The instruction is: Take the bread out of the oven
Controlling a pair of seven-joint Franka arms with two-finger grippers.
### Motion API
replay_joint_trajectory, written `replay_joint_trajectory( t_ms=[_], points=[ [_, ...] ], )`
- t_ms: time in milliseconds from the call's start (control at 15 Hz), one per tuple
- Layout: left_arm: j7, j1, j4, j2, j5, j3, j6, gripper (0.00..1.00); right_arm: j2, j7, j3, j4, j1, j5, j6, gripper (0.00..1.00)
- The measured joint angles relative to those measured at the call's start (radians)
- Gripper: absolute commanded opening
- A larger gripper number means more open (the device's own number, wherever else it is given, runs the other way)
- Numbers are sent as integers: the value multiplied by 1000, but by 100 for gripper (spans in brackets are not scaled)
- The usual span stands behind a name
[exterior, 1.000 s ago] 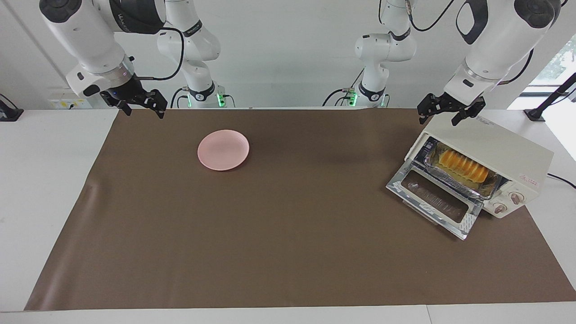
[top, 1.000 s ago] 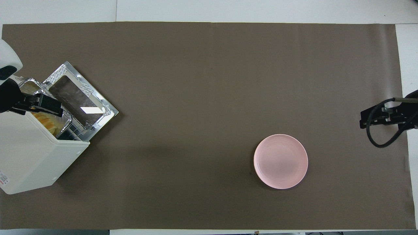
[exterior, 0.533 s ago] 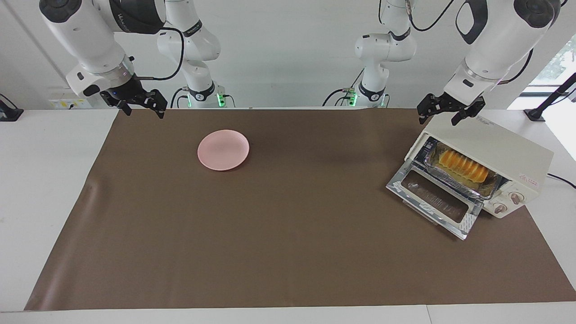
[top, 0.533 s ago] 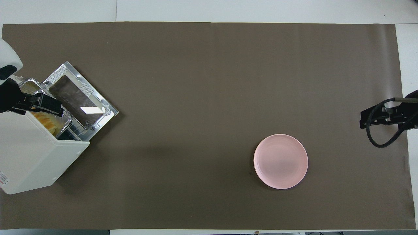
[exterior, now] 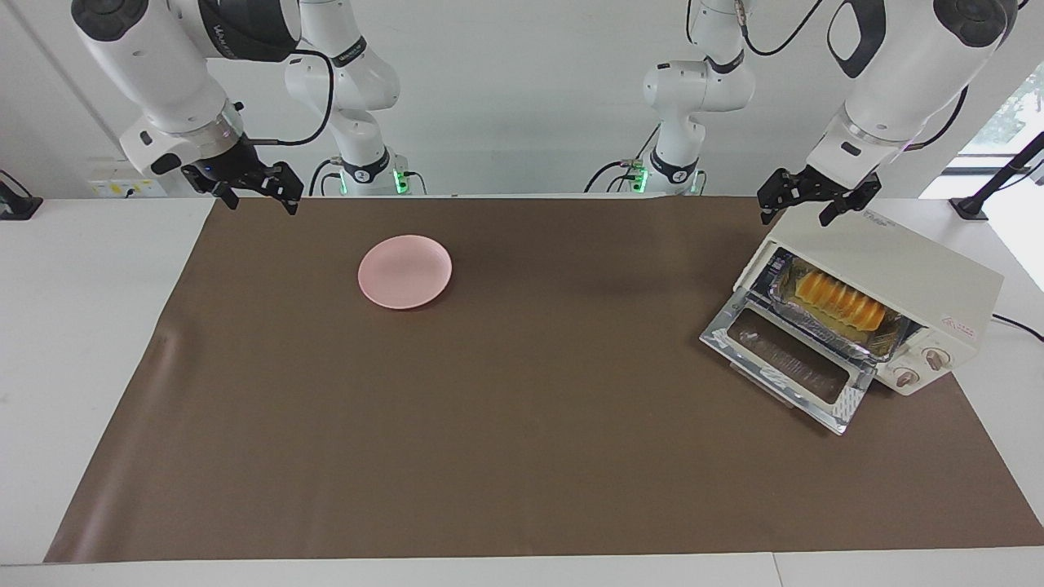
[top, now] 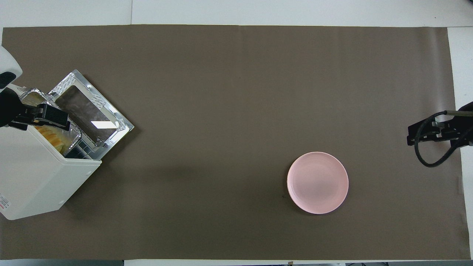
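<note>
Bread [exterior: 840,300] sits in a foil tray [exterior: 889,341] inside the oven [exterior: 897,269], door [exterior: 787,367] dropped open, at the left arm's end of the brown mat [exterior: 522,424] in the facing view; the left gripper [exterior: 816,204] hangs spread and empty over the oven's top, the right gripper [exterior: 254,189], also spread, over the mat's corner near a pink plate [exterior: 404,271]. Overhead, the left gripper [top: 44,117] covers part of the tray [top: 74,138] and bread [top: 55,139], well apart from the plate [top: 317,183].

Crinkly foil tray [exterior: 840,326], matt brown mat [exterior: 522,408]
</note>
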Motion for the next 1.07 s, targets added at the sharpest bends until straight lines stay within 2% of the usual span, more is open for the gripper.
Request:
replay_joint_trajectory(
  t_ms=[133, 267, 533, 667, 800, 1067],
  points=[
    [-55, 2, 1, 21, 0, 1, 9, 100, 0, 0, 0, 0, 0, 0, 0, 100],
    [-133, 2, 19, 77, 8, 0, 25, 100, 0, 0, 0, 0, 0, 0, 0, 100],
    [-350, -6, 146, 293, 80, -8, 112, 100, 0, 0, 0, 0, 0, 0, 0, 100],
    [-419, 2, 155, 356, 95, -4, 203, 100, 0, 0, 0, 0, 0, 0, 0, 100],
    [-463, 14, 143, 380, 101, 13, 262, 100, 0, 0, 0, 0, 0, 0, 0, 100],
    [-510, 20, 59, 371, 110, 81, 318, 100, 0, 0, 0, 0, 0, 0, 0, 100]
  ],
)
